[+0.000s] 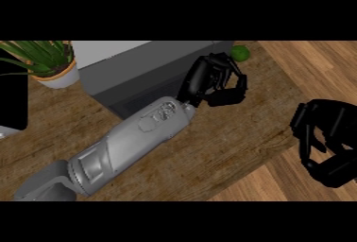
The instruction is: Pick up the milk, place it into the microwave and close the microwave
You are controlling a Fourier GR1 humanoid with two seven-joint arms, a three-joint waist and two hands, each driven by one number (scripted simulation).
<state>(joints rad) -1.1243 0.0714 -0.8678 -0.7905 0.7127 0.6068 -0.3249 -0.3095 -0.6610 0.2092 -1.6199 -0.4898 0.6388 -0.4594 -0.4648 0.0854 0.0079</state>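
Observation:
The grey microwave stands at the back of the wooden counter, and no opening into it shows from above. My left hand is at its right front corner, against the dark side, at the end of the forearm that crosses the counter from the lower left. Its fingers are loosely bent with nothing between them and the thumb. My right hand hangs open at the right edge, beyond the counter's corner, holding nothing. No milk carton shows anywhere.
A small green round fruit lies just behind the left hand by the microwave's right corner. A potted plant stands at the back left. The counter's edge runs diagonally at the lower right, with wooden floor beyond it.

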